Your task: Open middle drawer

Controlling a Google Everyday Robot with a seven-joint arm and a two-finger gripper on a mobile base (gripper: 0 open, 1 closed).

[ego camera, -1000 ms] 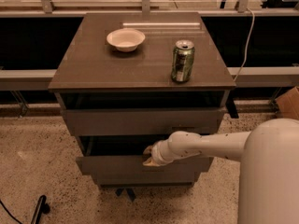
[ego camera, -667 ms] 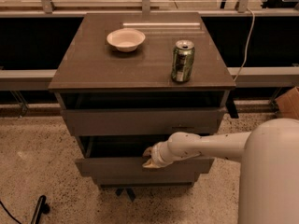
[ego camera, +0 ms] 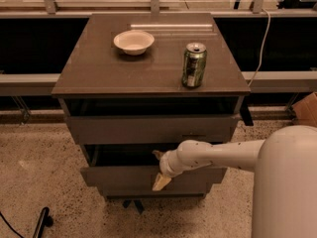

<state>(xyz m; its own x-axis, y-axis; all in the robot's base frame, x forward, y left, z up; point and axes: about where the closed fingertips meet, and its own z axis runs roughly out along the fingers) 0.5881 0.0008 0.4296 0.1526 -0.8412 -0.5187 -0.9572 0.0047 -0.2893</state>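
Found changed from a second earlier: gripper [ego camera: 159,168] now opening astride the top lip of the middle drawer [ego camera: 119,176], with that front directly beneath, drawn out only slightly; judged early in the pull, or stalled.

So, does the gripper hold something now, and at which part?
It seems not: the gripper is letting go of the middle drawer at the top edge of its front, one finger inside, one outside.
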